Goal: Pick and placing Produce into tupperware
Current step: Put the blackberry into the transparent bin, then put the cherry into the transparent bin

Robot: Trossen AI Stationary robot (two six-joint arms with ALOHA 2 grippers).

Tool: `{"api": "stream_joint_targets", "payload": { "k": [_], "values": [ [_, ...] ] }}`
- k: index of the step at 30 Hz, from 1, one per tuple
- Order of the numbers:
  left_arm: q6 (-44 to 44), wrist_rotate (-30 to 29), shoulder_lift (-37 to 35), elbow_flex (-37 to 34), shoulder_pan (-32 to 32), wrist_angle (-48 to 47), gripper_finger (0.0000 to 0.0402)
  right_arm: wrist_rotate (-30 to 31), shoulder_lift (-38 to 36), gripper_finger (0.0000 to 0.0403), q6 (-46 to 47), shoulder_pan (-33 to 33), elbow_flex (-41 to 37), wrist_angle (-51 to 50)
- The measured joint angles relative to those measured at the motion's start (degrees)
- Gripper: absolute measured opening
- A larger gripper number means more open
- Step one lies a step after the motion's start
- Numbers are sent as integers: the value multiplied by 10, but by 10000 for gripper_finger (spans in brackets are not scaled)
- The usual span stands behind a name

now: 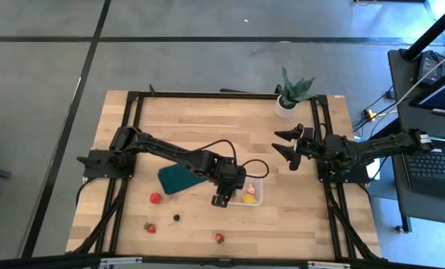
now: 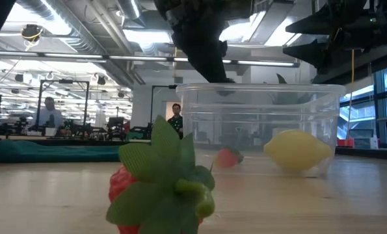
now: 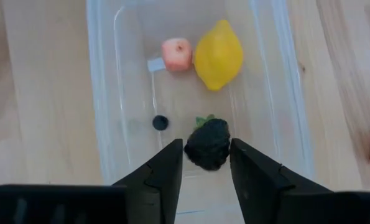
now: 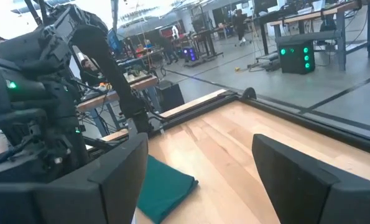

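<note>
Four produce items concern the tupperware [image 3: 104,112]: lemon [image 3: 218,54], pink fruit [image 3: 176,55], small berry [image 3: 160,122] inside. Left pincer [image 3: 206,163] above it, fingers parting around a dark berry [image 3: 208,144] (release step, apparently). Next: retreat clear. Right pincer [image 1: 289,148] waits spread beyond the tupperware.

The small clear plastic rectangular tub [image 3: 110,93] sits upright on the pale wooden surface [image 1: 192,119]. Inside it lie a yellow lemon-shaped fruit [image 3: 217,54], a pinkish-red round fruit [image 3: 176,55] touching the lemon, a tiny dark round berry [image 3: 160,122] and a dark knobbly berry with green leaves [image 3: 208,145]. Outside the tub, well apart on the wood, lie a red round fruit [image 1: 155,198], two red strawberries [image 1: 148,226] [image 1: 219,237] and a small dark berry [image 1: 176,218].
</note>
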Motion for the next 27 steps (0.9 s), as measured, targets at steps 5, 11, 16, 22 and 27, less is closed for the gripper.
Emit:
{"api": "stream_joint_targets", "payload": {
  "k": [5, 11, 16, 22, 27],
  "values": [
    [-6, 0, 0, 0, 0, 0, 140, 0, 0, 289, 1, 0, 0, 0],
    [-6, 0, 0, 3, 1, -9, 157, 0, 0, 289, 1, 0, 0, 0],
    [-9, -2, 0, 67, -6, -119, 165, -1, 0, 289, 0, 0, -1, -3],
    [-20, -7, -30, 110, -38, -218, 159, -1, 0, 289, 0, 0, -1, -13],
    [-60, -44, -78, 111, -62, -264, 154, -1, 0, 289, 0, 0, -1, -16]
  ]
}}
